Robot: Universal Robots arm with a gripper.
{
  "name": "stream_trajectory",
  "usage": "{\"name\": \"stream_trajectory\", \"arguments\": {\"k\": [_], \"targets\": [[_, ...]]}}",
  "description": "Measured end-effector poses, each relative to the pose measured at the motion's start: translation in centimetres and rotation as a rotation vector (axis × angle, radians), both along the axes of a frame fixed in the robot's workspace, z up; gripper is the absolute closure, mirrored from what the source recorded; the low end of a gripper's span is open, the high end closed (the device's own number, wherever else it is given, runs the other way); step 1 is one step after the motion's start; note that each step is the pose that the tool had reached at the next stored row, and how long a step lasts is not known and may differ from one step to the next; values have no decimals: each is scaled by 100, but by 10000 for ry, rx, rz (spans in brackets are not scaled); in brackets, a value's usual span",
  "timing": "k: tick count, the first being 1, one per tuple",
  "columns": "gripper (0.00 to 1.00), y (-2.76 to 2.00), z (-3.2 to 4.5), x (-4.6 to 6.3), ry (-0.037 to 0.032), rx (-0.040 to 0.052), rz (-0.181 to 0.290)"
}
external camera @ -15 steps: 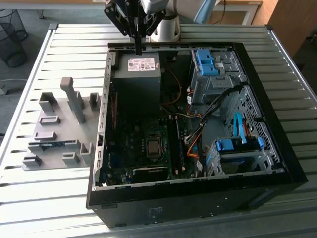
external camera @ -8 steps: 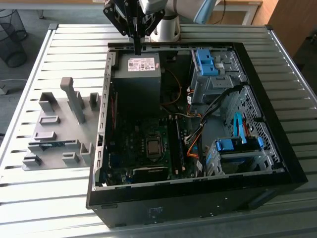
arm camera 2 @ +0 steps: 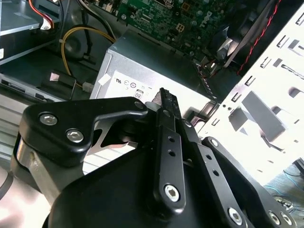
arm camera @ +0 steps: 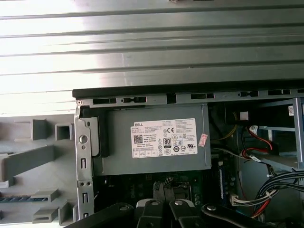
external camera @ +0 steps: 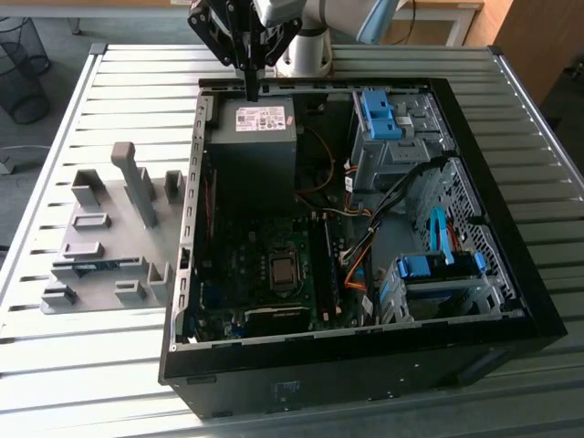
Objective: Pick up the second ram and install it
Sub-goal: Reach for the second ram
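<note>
My pincer: my pincer (external camera: 251,88) hangs over the far rim of the open computer case (external camera: 511,265), its two black fingers (arm camera 2: 165,102) drawn together into one narrow blade. Nothing is between them.
Its tips: in both wrist views the tips (arm camera: 164,186) point down at the grey power supply (arm camera: 156,140), and they touch nothing.
Directly below me: the power supply (external camera: 251,151) fills the case's far corner towards the exterior view's left. Its white label (arm camera: 164,138) faces up.
Further into the case: the green motherboard (external camera: 246,274) lies beyond the power supply, with its square processor socket (external camera: 285,271) near the middle and long black slots (external camera: 321,265) just beside that.
Whether a stick sits in those slots: I cannot tell.
Cables: orange, yellow and black leads (external camera: 351,265) run between the motherboard and the drive cages.
Drive cages: these have blue brackets (external camera: 379,114) and stand on the exterior view's right side of the case.
The second ram: the second ram (external camera: 87,266) stands on its long edge in a low holder of the grey fixture (external camera: 100,205). It is outside the case on the exterior view's left and well apart from my pincer.
Same stick from my wrist: in the first wrist view its blue edge (arm camera: 13,198) shows among the fixture's grey blocks (arm camera: 28,161).
Fixture: it carries several upright and low blocks and rests just beside the case wall.
Table: the slatted metal table (external camera: 109,365) bears both the case and the fixture.
</note>
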State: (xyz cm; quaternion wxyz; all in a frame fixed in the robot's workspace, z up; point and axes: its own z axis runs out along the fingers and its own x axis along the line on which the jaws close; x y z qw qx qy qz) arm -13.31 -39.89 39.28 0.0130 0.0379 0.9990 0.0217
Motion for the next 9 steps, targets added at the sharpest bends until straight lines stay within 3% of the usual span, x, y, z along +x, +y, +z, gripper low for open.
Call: {"name": "stream_trajectory", "arguments": {"k": [9], "targets": [[90,0,-3,-34,0,0,-1]]}}
